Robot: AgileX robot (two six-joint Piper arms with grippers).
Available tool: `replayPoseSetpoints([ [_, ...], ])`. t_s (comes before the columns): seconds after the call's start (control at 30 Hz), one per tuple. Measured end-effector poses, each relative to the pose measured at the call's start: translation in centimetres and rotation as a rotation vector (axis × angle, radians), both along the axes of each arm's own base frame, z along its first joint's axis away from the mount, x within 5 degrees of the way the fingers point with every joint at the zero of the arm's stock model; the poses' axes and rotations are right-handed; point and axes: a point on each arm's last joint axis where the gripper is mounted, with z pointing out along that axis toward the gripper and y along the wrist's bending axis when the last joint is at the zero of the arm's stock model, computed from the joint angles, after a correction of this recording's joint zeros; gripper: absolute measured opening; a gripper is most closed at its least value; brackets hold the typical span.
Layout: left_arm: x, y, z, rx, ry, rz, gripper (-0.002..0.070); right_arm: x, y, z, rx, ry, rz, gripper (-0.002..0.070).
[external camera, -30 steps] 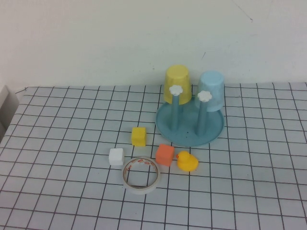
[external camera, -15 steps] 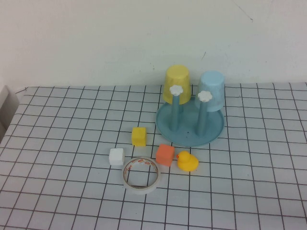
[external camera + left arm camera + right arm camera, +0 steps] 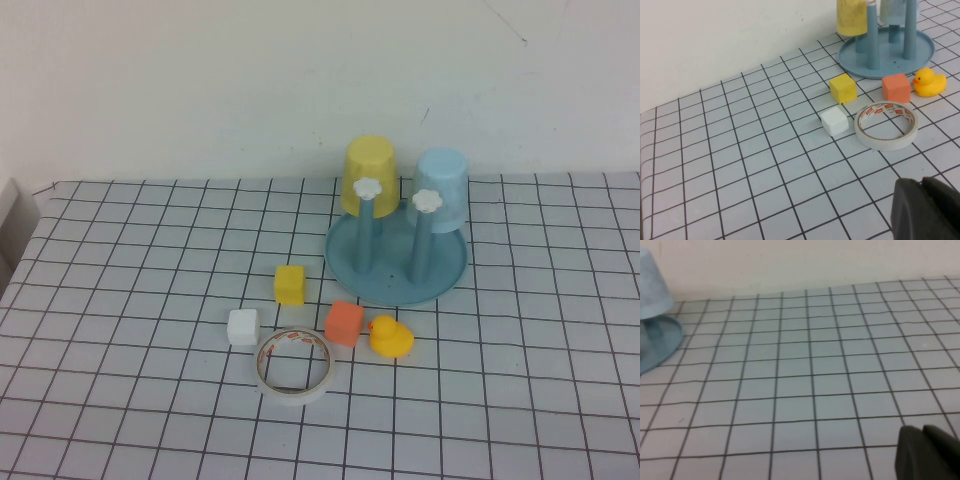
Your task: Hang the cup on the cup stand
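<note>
A light blue cup (image 3: 442,189) sits upside down over a back peg of the teal cup stand (image 3: 396,262), while the left gripper (image 3: 925,210) and right gripper (image 3: 927,452) hover closed and empty, well clear.

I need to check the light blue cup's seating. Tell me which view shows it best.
The high view: the whole cup shows upside down at the back of the stand. The left wrist view cuts off all but its lower part behind the pegs; the right wrist view catches one side at the picture's edge.
</note>
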Motion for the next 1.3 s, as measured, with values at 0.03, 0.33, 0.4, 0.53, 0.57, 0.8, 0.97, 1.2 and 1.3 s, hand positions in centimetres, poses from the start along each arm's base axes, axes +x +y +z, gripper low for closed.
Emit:
replayPoseSetpoints([
  [0.03, 0.0, 0.0, 0.0, 0.0, 0.0, 0.0, -0.0001, -0.02, -0.07, -0.02, 0.0, 0.003, -0.014, -0.0001],
  [0.33, 0.0, 0.0, 0.0, 0.0, 0.0, 0.0, -0.0001, -0.05, -0.19, -0.04, 0.003, 0.004, -0.037, -0.0001],
  [0.4, 0.0, 0.0, 0.0, 0.0, 0.0, 0.0, -0.0001, -0.03, -0.12, -0.04, 0.003, 0.004, -0.024, -0.0001],
  [0.53, 0.0, 0.0, 0.0, 0.0, 0.0, 0.0, -0.0001, -0.01, 0.05, -0.06, 0.01, 0.006, 0.006, -0.0001],
  [0.57, 0.0, 0.0, 0.0, 0.0, 0.0, 0.0, -0.0001, -0.02, 0.09, -0.11, 0.017, 0.011, 0.01, -0.0001],
  [0.8, 0.0, 0.0, 0.0, 0.0, 0.0, 0.0, -0.0001, -0.02, 0.28, -0.12, 0.032, 0.016, 0.038, -0.0001],
  [0.97, 0.0, 0.0, 0.0, 0.0, 0.0, 0.0, -0.0001, -0.02, 0.39, -0.14, 0.033, 0.018, 0.058, -0.0001],
  [1.2, 0.0, 0.0, 0.0, 0.0, 0.0, 0.0, -0.0001, -0.04, 0.4, -0.13, 0.036, 0.022, 0.058, -0.0001],
  [1.3, 0.0, 0.0, 0.0, 0.0, 0.0, 0.0, -0.0001, -0.04, 0.4, -0.15, 0.036, 0.024, 0.058, -0.0001],
])
